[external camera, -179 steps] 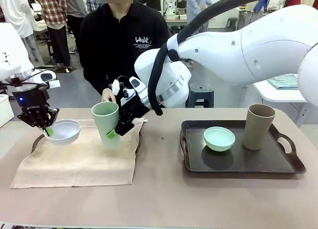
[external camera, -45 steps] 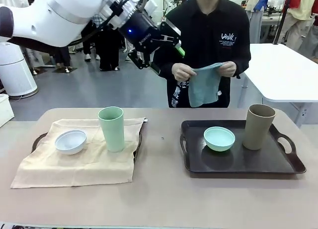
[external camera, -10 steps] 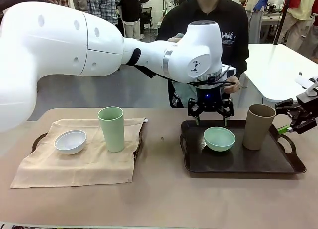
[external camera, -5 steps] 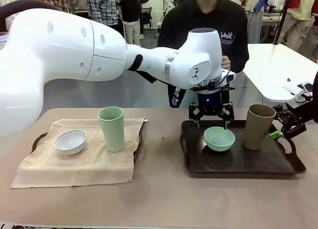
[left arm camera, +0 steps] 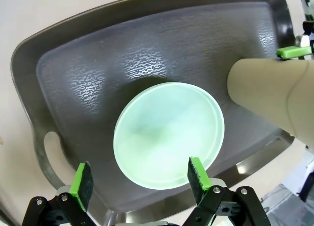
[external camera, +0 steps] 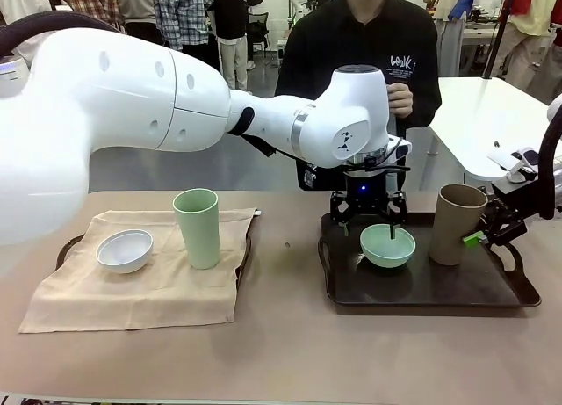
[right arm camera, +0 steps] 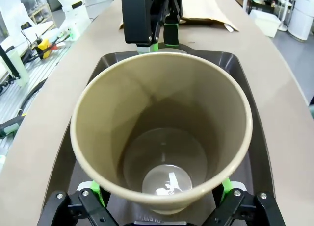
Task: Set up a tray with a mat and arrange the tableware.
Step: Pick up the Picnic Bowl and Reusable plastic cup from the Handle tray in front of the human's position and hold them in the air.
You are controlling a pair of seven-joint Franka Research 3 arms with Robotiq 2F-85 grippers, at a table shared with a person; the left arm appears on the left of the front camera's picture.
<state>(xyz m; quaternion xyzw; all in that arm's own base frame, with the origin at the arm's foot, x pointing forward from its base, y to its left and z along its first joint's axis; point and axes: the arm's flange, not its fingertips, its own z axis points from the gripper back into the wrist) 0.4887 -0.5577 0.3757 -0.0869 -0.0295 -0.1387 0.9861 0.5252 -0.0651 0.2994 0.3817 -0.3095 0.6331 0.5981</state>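
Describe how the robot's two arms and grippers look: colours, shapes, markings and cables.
The left arm is glossy white with rounded segments, a dark joint band, a small black logo near the wrist and a blue light below it. A black hose arcs over it. The left gripper and right gripper are black, with two fingers ending in bright green pads.

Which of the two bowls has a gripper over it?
The mint green bowl on the dark tray: the left gripper hangs open over it. The white bowl sits unattended on the beige mat.
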